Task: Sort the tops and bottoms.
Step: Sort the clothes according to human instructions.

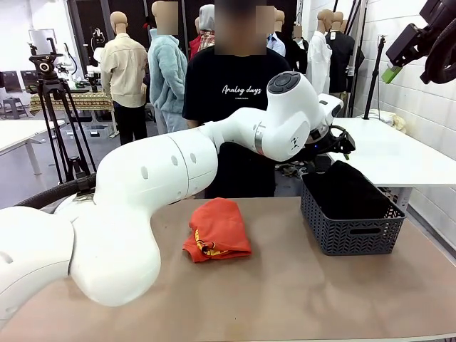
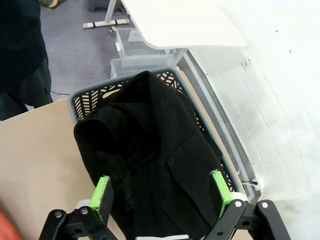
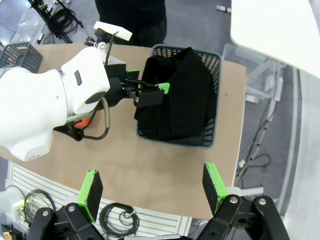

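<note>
Hovering over the basket [image 1: 356,239], your left gripper [image 2: 161,195] has its jaws spread wide and holds nothing. In its wrist view the 2 green pads [image 2: 102,197] stand either side of the black bottoms [image 2: 150,150], and you cannot tell whether they touch the cloth. The bottoms lie heaped inside the basket and rise above its rim. You cannot tell whether the heap is 1 garment or 2.

In the front view the left arm [image 1: 178,171] reaches across from 9 o'clock to the basket at 3 o'clock on the table [image 1: 285,299]. Its fingers can be seen there. The orange-red top [image 1: 217,228] lies crumpled on the table near the middle, at 9 o'clock from the basket and well apart from it, with a bit of yellow print showing at its lower edge.

Your right gripper [image 3: 152,187] is open and empty too, held high above the table. Its wrist view looks down on the basket, with the bottoms at 12 o'clock from its fingers and the left gripper's jaws at the heap's 9 o'clock side.

A person [image 1: 228,85] in a black T-shirt stands at the far side of the table, at 12 o'clock.
</note>
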{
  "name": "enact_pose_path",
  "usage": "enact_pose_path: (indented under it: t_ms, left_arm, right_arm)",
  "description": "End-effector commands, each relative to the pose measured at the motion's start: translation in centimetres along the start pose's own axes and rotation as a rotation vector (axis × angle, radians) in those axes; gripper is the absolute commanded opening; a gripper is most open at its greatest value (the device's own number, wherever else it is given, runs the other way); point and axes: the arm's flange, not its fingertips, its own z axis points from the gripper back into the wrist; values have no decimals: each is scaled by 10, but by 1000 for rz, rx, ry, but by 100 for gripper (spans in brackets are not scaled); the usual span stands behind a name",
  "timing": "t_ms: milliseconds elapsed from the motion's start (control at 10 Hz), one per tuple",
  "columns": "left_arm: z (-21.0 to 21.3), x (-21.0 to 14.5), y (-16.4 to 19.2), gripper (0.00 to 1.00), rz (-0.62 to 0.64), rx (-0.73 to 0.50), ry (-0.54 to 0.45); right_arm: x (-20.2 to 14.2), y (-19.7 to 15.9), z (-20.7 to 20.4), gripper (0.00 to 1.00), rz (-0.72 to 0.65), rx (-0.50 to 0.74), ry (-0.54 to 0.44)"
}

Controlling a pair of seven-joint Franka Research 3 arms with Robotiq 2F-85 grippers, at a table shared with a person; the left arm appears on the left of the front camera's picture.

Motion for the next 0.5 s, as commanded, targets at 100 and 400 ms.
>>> enact_pose_path:
  t_ms: [100,400]
  left_arm:
    - [1,0,0,100,-13,3,3]
    - [1,0,0,100,-13,3,3]
  right_arm:
    - [0,-2,-1,100,8,-4,-4]
    - [0,-2,-1,100,8,-4,-4]
